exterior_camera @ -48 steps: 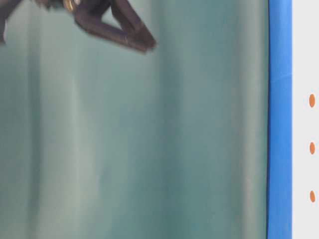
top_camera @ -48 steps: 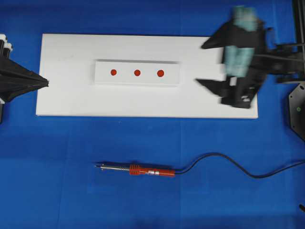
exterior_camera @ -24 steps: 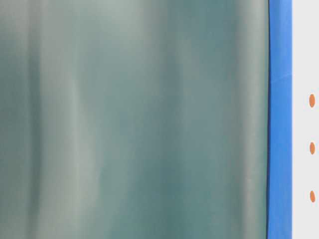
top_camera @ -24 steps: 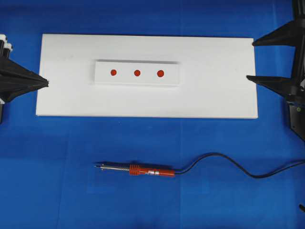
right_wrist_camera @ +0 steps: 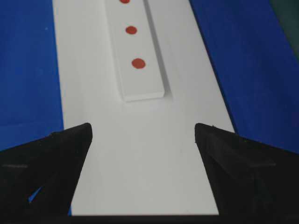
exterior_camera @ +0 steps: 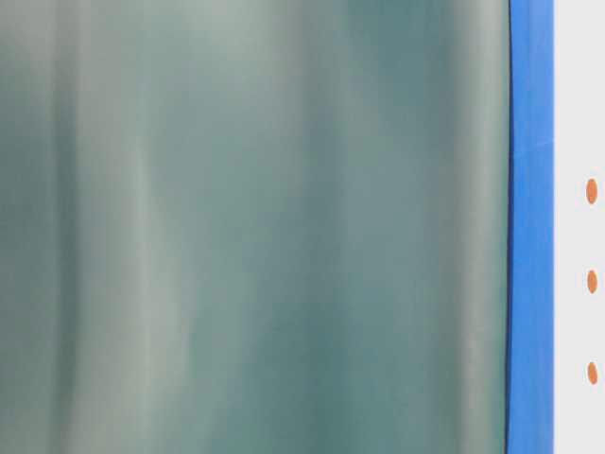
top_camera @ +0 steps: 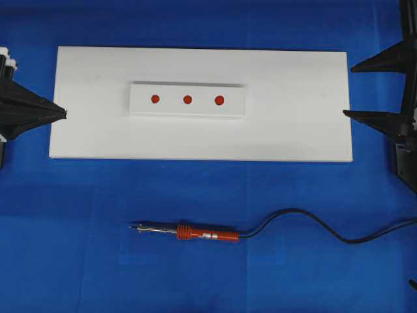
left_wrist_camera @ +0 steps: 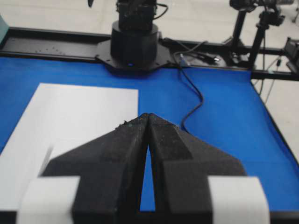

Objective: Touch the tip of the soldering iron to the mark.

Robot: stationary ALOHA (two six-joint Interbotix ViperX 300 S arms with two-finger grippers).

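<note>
My right gripper [top_camera: 348, 89] pulled back from over the white board [top_camera: 293, 130] to its 3 o'clock edge, fingers spread and empty, left gripper [top_camera: 65, 113] at 9 o'clock, fingers clenched, soldering iron [top_camera: 189, 231] lying on blue worktop [top_camera: 78, 248] at 6 o'clock of the marks [top_camera: 187, 100], untouched.

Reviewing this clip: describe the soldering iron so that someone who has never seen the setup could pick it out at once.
Start at the large white board on the blue table, then look below its near edge in the overhead view. The soldering iron lies flat there on bare blue, apart from the board and both grippers, tip pointing left. It is the only slim tool: red-orange handle, thin metal shaft, and a black cord curving off right.
</note>
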